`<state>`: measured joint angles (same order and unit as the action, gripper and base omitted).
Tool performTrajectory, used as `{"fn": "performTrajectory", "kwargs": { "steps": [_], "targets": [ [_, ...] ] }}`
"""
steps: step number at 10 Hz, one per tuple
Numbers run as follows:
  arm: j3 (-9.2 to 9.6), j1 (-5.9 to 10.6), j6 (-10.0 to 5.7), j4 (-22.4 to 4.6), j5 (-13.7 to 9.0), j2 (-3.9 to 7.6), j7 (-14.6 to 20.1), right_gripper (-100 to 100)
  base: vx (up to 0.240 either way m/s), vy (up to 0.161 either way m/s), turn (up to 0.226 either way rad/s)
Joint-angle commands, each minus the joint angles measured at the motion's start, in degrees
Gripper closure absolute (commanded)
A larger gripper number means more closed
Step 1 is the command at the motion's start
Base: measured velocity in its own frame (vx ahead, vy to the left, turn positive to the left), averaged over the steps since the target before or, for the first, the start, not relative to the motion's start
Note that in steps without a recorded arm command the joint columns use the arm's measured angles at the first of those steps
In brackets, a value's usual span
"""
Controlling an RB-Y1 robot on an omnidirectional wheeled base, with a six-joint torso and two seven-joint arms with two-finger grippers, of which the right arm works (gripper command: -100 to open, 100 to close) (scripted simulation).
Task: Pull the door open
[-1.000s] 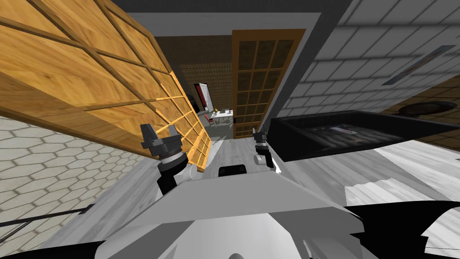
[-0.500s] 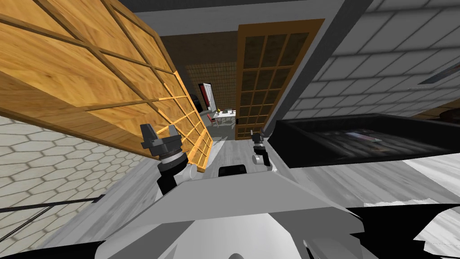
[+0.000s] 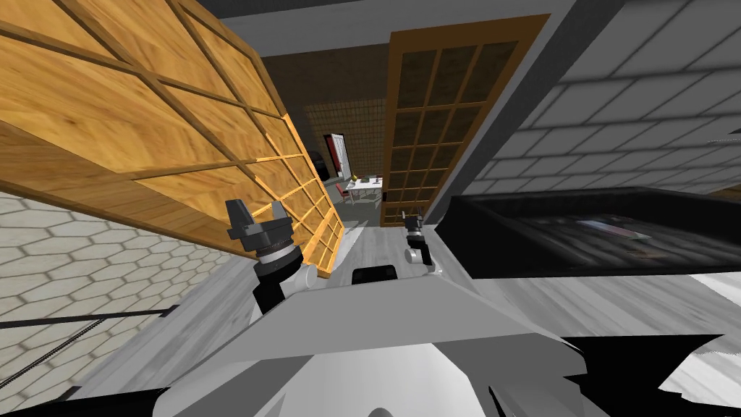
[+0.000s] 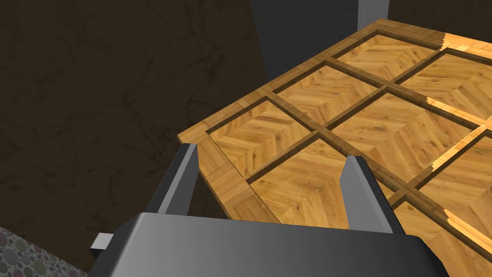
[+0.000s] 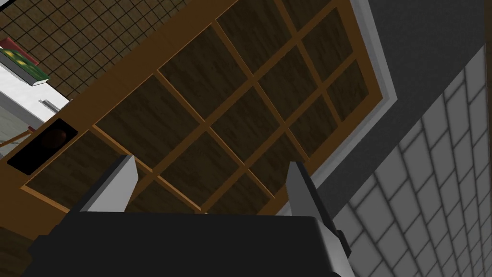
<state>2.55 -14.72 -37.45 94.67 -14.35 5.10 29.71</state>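
Item: two panelled doors, both grippers open and holding nothing.
Light wooden door (image 3: 145,123) stands swung open at near left. The left gripper (image 3: 257,211) is just beside its free edge, fingers (image 4: 185,173) spread, with the upper corner seen between them; contact cannot be told. A darker door (image 3: 427,123) stands farther off at centre right, with a black handle recess (image 5: 43,144). The right gripper (image 3: 413,217) points at it from well apart, fingers spread. A black block (image 3: 593,224) lies at near right.
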Motion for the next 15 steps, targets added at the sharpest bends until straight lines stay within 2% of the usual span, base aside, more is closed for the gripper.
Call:
{"fn": "performTrajectory", "kwargs": {
  "steps": [1, 2, 3, 4, 5, 13, 14, 15],
  "targets": [
    [0.25, 0.74, -0.6, -2.3, -1.1, 0.23, 1.5, -100, 0.057, -0.01, 0.098],
    [0.41, 1.51, -1.09, -4.1, -2.1, 0.45, 2.7, -100, 0.069, -0.023, 0.115],
    [0.41, 1.51, -1.09, -4.3, -2.1, 0.45, 2.7, -100, 0.056, -0.019, 0.034],
    [0.57, 2.29, -1.59, -6.2, -3.1, 0.65, 4.0, -100, 0.057, -0.01, 0.078],
    [0.57, 2.29, -1.59, -6.2, -3.1, 0.65, 4.0, -100, 0.045, -0.007, 0.037],
    [1.9, 8.6, -5.58, -21.6, -11.0, 2.13, 14.5, -100, 0.089, -0.029, 0.117],
    [1.9, 8.6, -5.58, -22.2, -11.0, 2.13, 14.5, -100, 0.061, -0.022, 0.045],
    [2.06, 9.37, -6.06, -24.1, -12.0, 2.29, 15.7, -100, 0.048, -0.027, 0.058]
  ]
}}
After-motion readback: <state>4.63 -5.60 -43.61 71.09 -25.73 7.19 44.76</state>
